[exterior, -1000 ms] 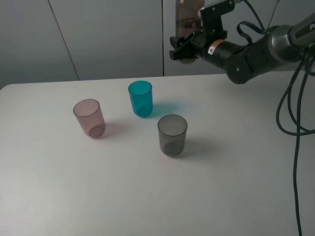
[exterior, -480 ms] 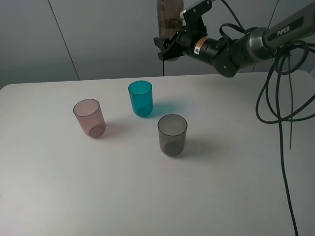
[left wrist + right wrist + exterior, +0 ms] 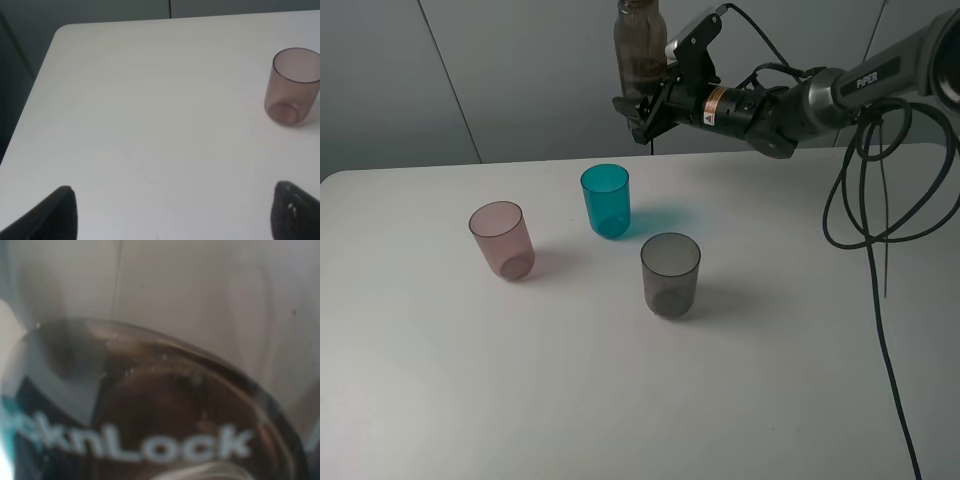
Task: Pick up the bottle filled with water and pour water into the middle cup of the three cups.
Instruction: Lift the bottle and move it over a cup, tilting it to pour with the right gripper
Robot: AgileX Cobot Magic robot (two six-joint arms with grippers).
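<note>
The smoky grey-brown bottle hangs upright in the air, with my right gripper shut on its lower part. It hovers above and slightly behind the teal-blue middle cup. The pink cup stands to the left and the grey cup to the front right. The bottle fills the right wrist view as a blurred brown surface with white lettering. In the left wrist view my left gripper is open and empty above bare table, with the pink cup a good way off.
All three cups stand upright on the white table. Black cables hang from the right arm over the table's right side. Grey wall panels rise behind the table's far edge.
My right arm has carried the bottle leftward, from right of the teal cup to nearly above it. The cups have not moved.
</note>
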